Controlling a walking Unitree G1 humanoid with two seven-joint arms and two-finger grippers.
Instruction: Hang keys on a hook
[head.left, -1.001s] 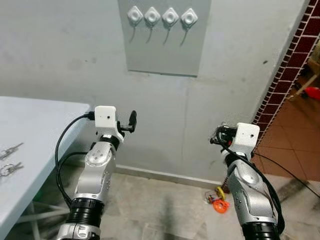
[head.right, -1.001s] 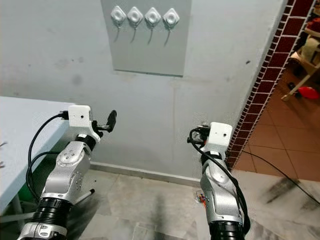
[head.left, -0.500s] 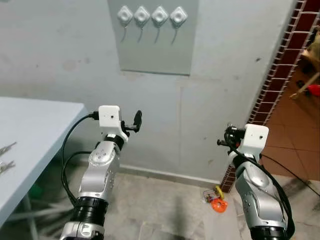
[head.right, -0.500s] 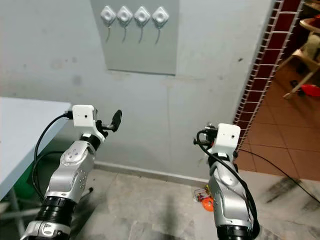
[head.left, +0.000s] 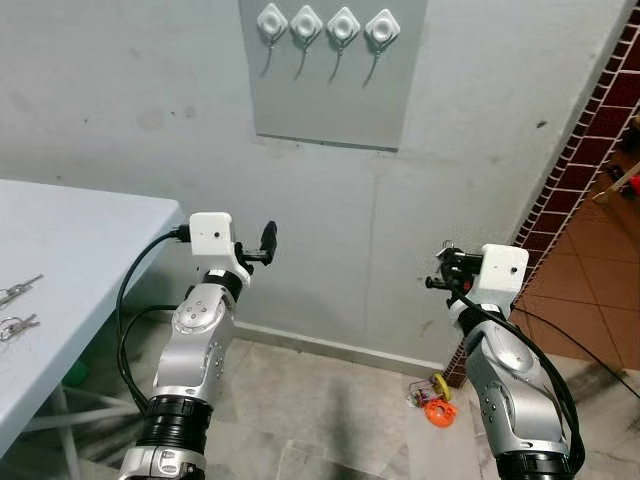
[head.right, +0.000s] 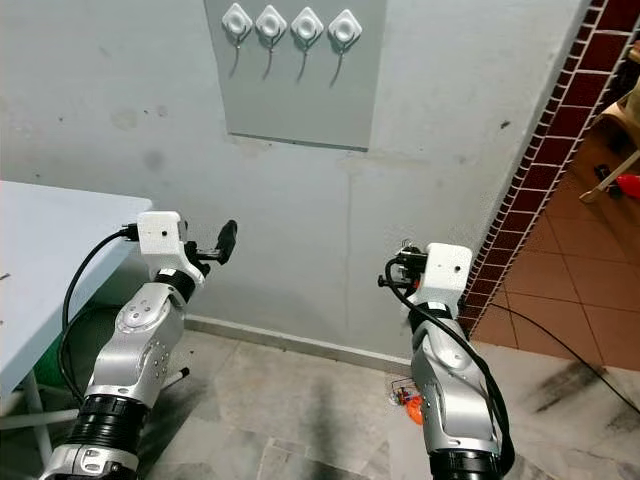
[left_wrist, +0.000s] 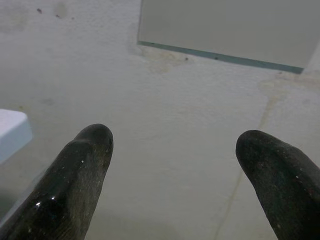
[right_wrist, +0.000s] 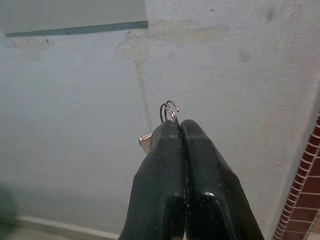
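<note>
The wall (head.left: 130, 110) is pale grey plaster, mottled with faint darker smudges and stains. On it, the board (head.left: 335, 95) is a flatter, slightly greener grey, and its four hooks (head.left: 322, 25) have white diamond-shaped bases with thin grey wire. The table (head.left: 70, 260) is pale blue-white; the keys (head.left: 15, 310) near its left edge are silvery. Both arms are silver with white camera boxes and black cables. The left gripper (left_wrist: 172, 175) has glossy black fingers, as does the right gripper (right_wrist: 180, 131), which pinches a silver key ring (right_wrist: 169, 111). The brick pillar (head.left: 585, 150) is dark red with white grout lines. The floor tiles (head.left: 330, 400) are mottled grey-beige, with an orange and yellow object (head.left: 438, 405) lying on them.
</note>
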